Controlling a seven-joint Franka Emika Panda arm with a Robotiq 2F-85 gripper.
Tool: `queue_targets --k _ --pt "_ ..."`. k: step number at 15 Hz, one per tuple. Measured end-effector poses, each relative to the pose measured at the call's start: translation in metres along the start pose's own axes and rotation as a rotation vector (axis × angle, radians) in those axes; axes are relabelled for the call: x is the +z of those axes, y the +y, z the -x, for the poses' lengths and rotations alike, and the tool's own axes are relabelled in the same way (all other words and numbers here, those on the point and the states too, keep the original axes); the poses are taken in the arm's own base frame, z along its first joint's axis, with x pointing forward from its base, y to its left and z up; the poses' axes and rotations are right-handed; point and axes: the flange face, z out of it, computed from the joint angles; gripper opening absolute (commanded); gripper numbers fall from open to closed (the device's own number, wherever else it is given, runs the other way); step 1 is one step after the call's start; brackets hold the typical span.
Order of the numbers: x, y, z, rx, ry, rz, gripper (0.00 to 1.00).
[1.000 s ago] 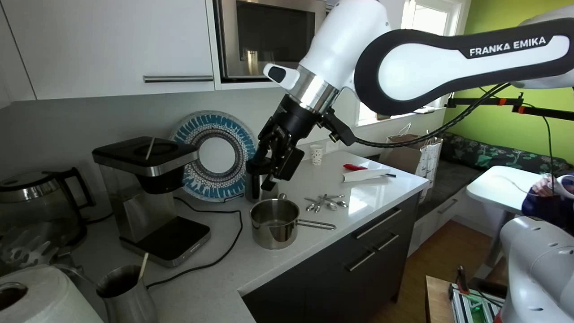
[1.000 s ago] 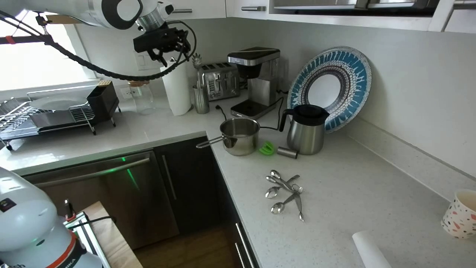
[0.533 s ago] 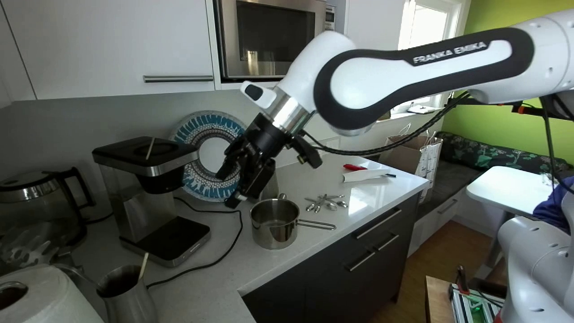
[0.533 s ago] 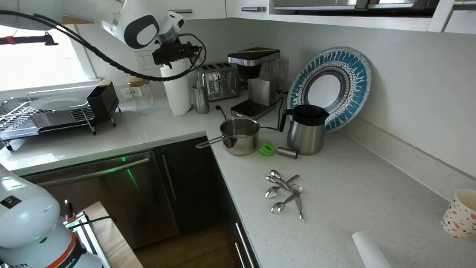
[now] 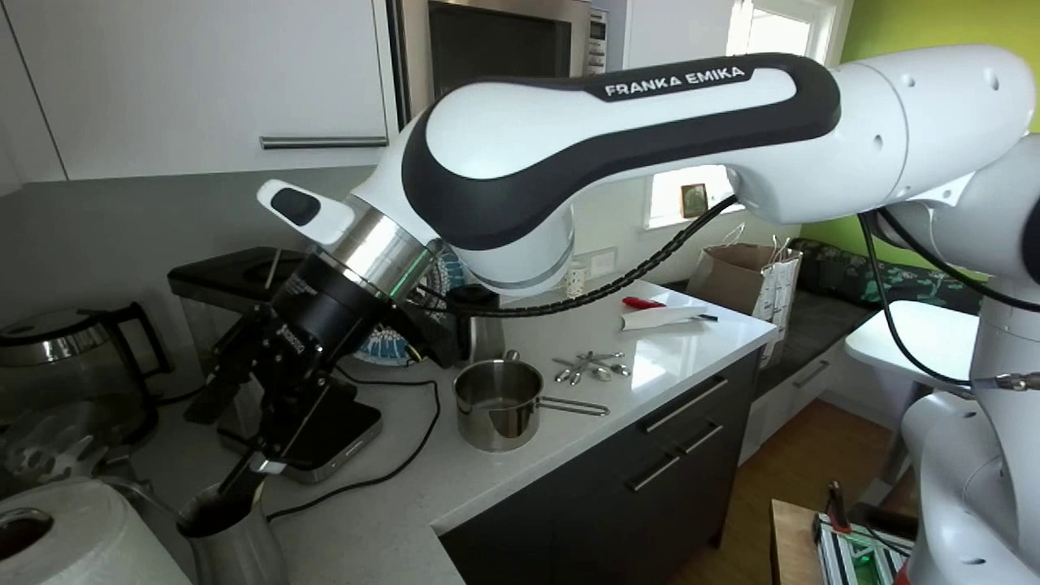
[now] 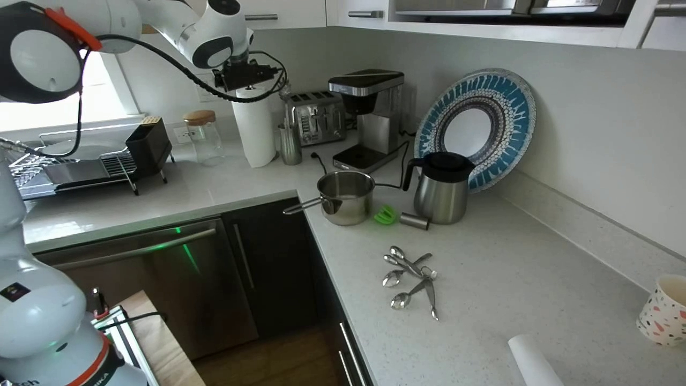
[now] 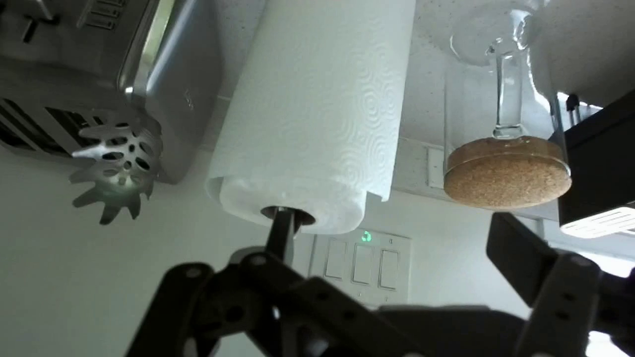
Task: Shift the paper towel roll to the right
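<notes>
The paper towel roll (image 6: 256, 131) stands upright on the counter near the back wall. Its white top also shows at the lower left of an exterior view (image 5: 89, 540). In the wrist view the roll (image 7: 317, 109) fills the upper middle, its core hole facing me. My gripper (image 7: 392, 233) is open with nothing between the fingers. The left finger (image 7: 283, 233) overlaps the core hole in the wrist view, but an exterior view shows the gripper (image 5: 221, 443) apart from the roll. In an exterior view the gripper body (image 6: 246, 78) covers the roll's top; the fingertips are hidden there.
A steel jug (image 5: 236, 544) with utensils stands beside the roll. The toaster (image 7: 188, 94) and a toothed serving spoon (image 7: 116, 171) are on one side, a cork-lidded jar (image 7: 506, 173) on the other. The coffee maker (image 6: 370, 118), steel pot (image 6: 345, 198) and dish rack (image 6: 91, 155) stand nearby.
In an exterior view the gripper has swung left and down, past the plate and coffee maker, to above the steel jug, nearer the roll. The roll has not moved.
</notes>
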Motion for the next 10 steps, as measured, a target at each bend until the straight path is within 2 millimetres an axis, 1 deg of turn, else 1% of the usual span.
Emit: queue_targets --k 1,5,8,9,10 --pt "0.001 -0.001 -0.001 0.001 0.002 0.0 1.0" --pt "-0.002 0.007 0.009 0.019 -0.003 0.008 1.0" --pt "0.0 0.014 0.004 -0.002 0.096 -0.012 1.0" --pt "0.002 0.02 0.003 -0.008 0.131 -0.014 0.97" --pt "0.003 0.027 0.004 -0.008 0.159 -0.014 0.85"
